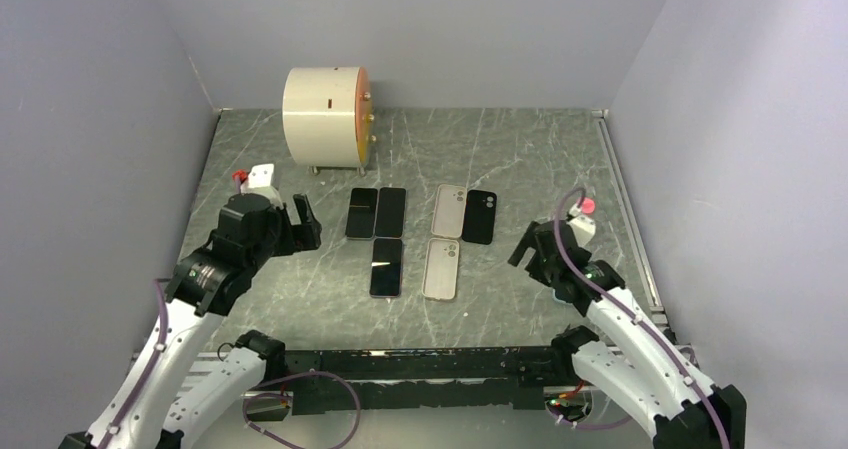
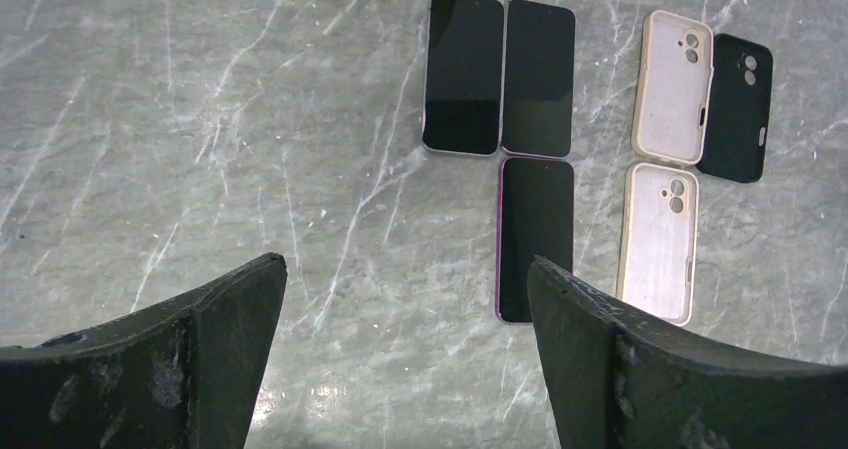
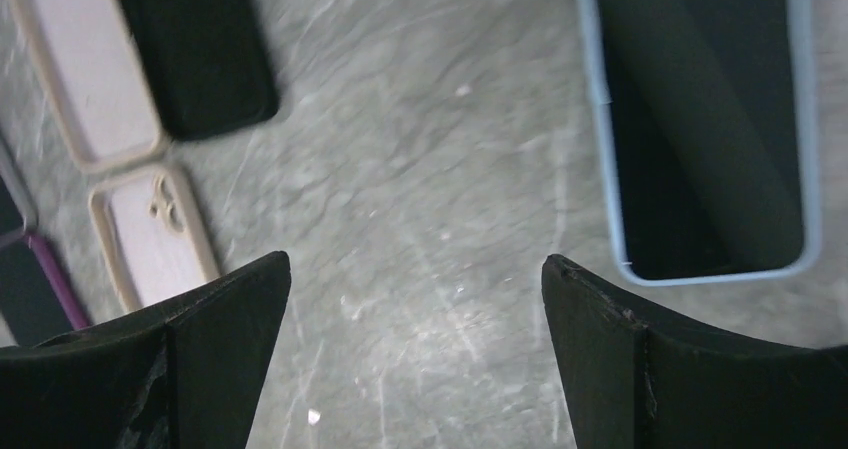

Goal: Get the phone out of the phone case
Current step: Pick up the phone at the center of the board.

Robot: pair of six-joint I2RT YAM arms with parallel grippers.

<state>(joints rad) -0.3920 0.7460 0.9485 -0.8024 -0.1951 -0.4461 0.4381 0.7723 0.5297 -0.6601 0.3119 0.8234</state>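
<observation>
A dark-screened phone in a light blue case (image 3: 705,119) lies flat on the marble table, up and right of my right gripper (image 3: 415,259); only an edge of it shows in the top view. The right gripper (image 1: 527,245) is open and empty above bare table. My left gripper (image 1: 303,219) is open and empty, left of three bare phones: two side by side (image 2: 500,74) and a purple-edged one (image 2: 535,239). Three empty cases lie right of them: two beige (image 2: 672,87) (image 2: 658,241) and one black (image 2: 737,107).
A cream cylinder with an orange face (image 1: 325,116) stands at the back of the table. Grey walls close in the left, back and right. A black rail (image 1: 400,364) runs along the near edge between the arm bases.
</observation>
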